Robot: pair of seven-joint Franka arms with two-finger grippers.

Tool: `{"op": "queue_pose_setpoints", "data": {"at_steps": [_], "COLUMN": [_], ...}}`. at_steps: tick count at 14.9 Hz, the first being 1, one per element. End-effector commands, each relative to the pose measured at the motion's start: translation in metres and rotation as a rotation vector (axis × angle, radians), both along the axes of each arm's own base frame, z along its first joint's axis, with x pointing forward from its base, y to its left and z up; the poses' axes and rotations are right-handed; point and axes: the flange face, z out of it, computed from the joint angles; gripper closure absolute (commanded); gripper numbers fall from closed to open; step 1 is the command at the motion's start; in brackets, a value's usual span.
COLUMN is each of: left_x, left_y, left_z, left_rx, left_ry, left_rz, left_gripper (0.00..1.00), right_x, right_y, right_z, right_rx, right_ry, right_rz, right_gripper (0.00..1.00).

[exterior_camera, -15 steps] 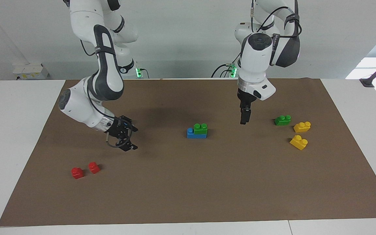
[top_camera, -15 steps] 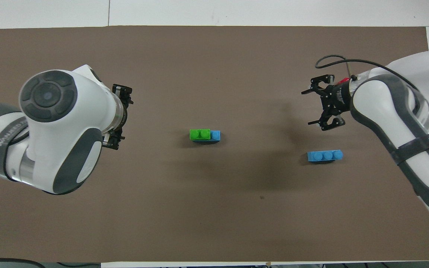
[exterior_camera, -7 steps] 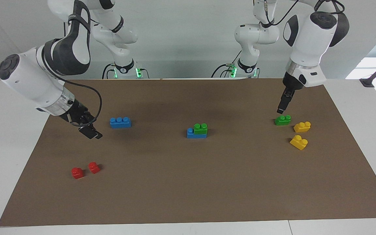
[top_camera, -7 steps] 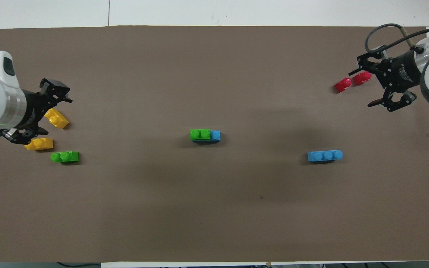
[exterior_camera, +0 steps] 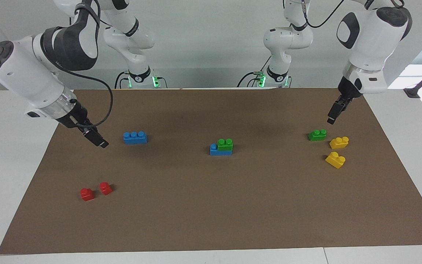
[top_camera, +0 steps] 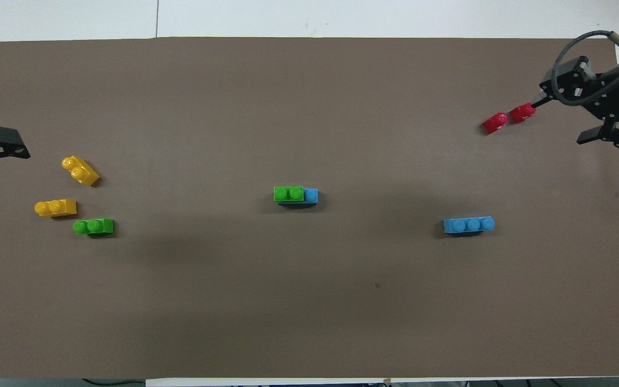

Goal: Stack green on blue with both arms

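While both arms stand raised toward their own ends of the bench, neither hand holds anything. The left hand point(exterior_camera: 331, 118) hangs with its fingers spread, empty, above the brown mat point(exterior_camera: 211, 220) near the loose green brick point(exterior_camera: 317, 135). The right hand point(exterior_camera: 97, 139) hangs likewise spread and empty over the mat near the two red bricks, clear of them.

Outward from the left hand: the loose green brick lies on the mat, with two yellow bricks point(exterior_camera: 339, 142) point(exterior_camera: 335, 159) just beside it and farther from the robots. Outward from the loose blue brick: two red bricks point(exterior_camera: 105, 188) point(exterior_camera: 87, 194) lie farther from the robots, touching or nearly so. At mid-bench a second green brick point(exterior_camera: 225, 144) sits on a second blue brick point(exterior_camera: 221, 150), leaving one blue stud bare.

Judgement: one pair is stacked; the loose pair remains well apart. The bricks look light, rigid and smooth plastic, likely to slip or skid if pinched off-centre. Take the green one across its two long flat sides, below the studs. The blue one may need steadying when the studs are pressed home.

Limits: in the overhead view both hands are cut off at the frame edges. Whether the stacked green brick is fully seated cannot be told.
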Motion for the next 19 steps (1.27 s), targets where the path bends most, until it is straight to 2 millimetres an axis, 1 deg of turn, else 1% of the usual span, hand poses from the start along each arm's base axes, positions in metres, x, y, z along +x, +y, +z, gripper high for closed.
{"op": "queue_pose_setpoints", "data": {"at_steps": [1, 2, 3, 5, 7, 8, 10, 13, 15, 19], "left_x": [-0.002, -0.002, -0.003, 0.004, 0.01, 0.012, 0.012, 0.012, 0.012, 0.012], "left_y": [0.013, 0.014, 0.014, 0.01, 0.004, 0.001, 0.0, 0.0, -0.001, -0.004], "left_z": [0.012, 0.018, 0.023, 0.025, 0.025, 0.027, 0.027, 0.023, 0.018, 0.018], "left_rx": [-0.001, 0.002, 0.004, -0.001, -0.004, -0.005, -0.006, -0.001, -0.003, -0.002], "left_ry": [0.033, 0.04, 0.049, 0.07, 0.103, 0.105, 0.106, 0.115, 0.124, 0.122], "left_rz": [-0.177, -0.222, -0.249, -0.261, -0.276, -0.282, -0.291, -0.382, -0.388, -0.394], "left_gripper": [0.0, 0.0, 0.0, 0.0, 0.0, 0.0, 0.0, 0.0, 0.0, 0.0], "right_x": [-0.02, -0.026, -0.032, -0.048, -0.065, -0.073, -0.094, -0.102, -0.11, -0.103], "right_y": [0.005, 0.005, 0.004, 0.006, 0.008, 0.008, 0.009, 0.008, 0.007, 0.002], "right_z": [0.027, 0.032, 0.037, 0.048, 0.059, 0.062, 0.061, 0.054, 0.055, 0.058], "right_rx": [-0.037, -0.052, -0.068, -0.086, -0.088, -0.086, -0.084, -0.084, -0.092, -0.125], "right_ry": [-0.044, -0.044, -0.033, -0.002, 0.008, 0.022, 0.044, 0.066, 0.064, 0.032], "right_rz": [0.286, 0.367, 0.412, 0.467, 0.488, 0.491, 0.492, 0.489, 0.486, 0.486], "right_gripper": [0.0, 0.0, 0.0, 0.0, 0.0, 0.0, 0.0, 0.0, 0.0, 0.0]}}
